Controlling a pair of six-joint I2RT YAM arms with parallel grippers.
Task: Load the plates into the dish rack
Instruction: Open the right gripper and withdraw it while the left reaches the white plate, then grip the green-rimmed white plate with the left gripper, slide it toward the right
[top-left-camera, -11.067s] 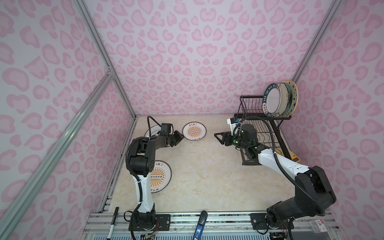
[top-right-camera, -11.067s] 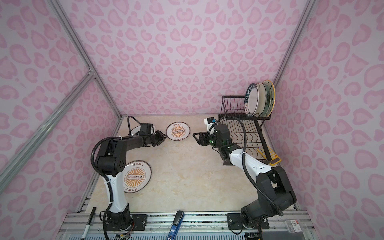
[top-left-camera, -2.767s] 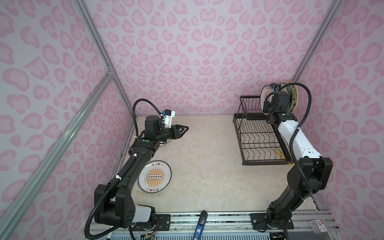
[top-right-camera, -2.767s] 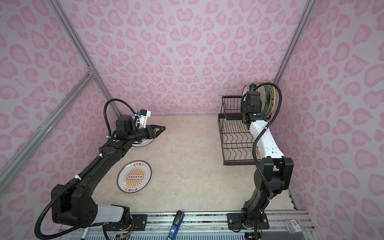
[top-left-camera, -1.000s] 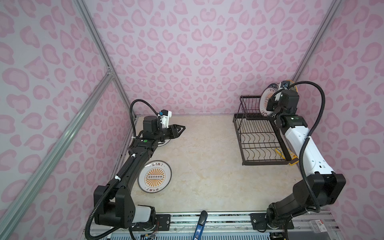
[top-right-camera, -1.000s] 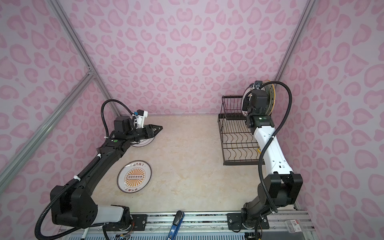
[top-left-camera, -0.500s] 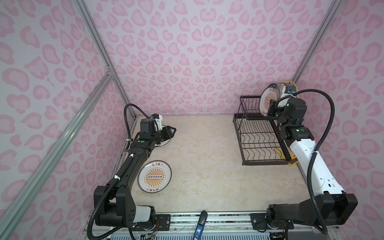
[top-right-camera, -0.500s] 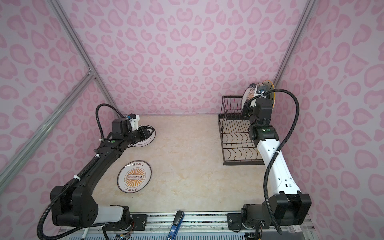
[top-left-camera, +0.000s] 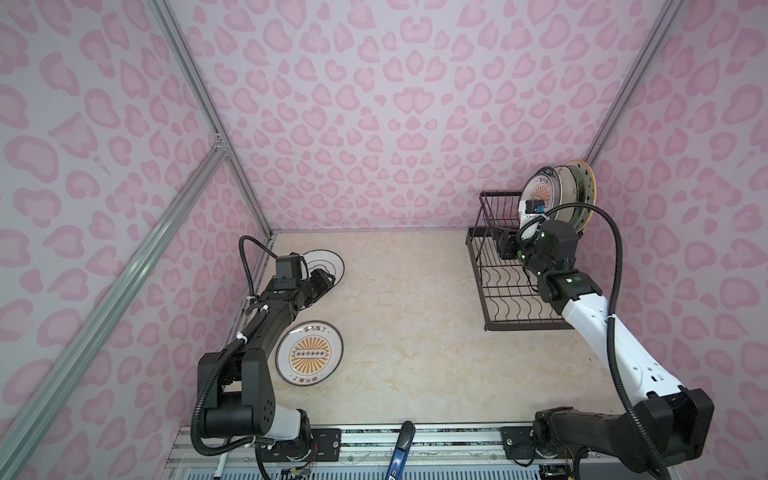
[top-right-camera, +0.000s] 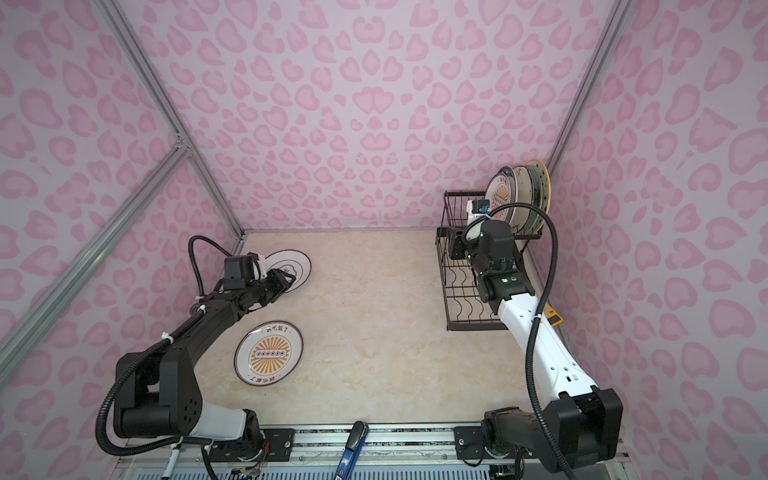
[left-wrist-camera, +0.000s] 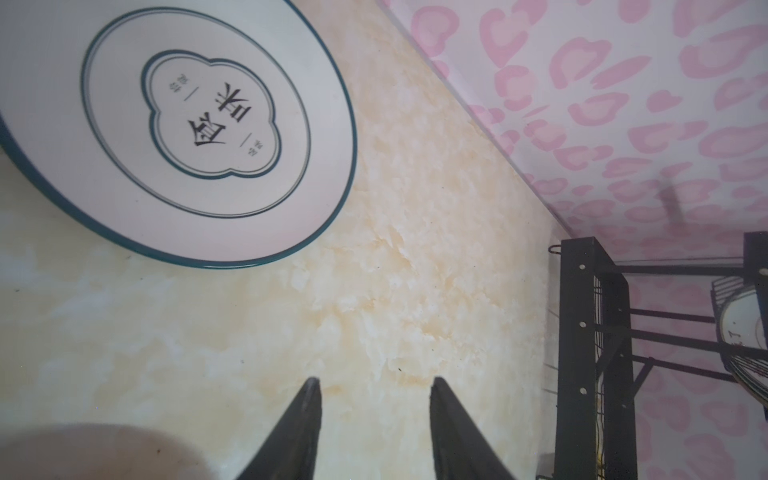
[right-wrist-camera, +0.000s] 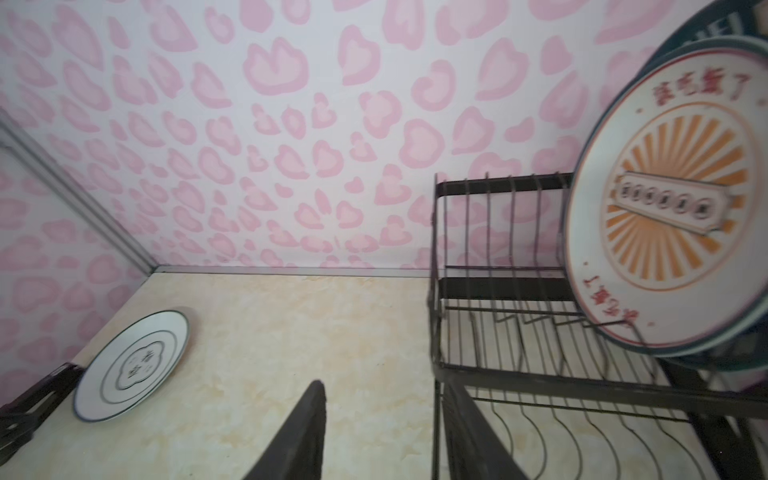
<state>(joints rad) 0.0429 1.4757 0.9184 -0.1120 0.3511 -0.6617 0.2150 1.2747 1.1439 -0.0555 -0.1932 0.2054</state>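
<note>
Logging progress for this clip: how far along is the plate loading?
Done: the dish rack holds several standing plates in its upper tier, an upright sunburst plate foremost. In hand: nothing; the left gripper open near the emblem plate, the right gripper open by the rack. Left: the emblem plate and a second sunburst plate lie flat on the table.

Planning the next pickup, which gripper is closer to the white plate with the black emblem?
Left. The left gripper is right beside that plate; the right gripper is across the table at the dish rack.
</note>
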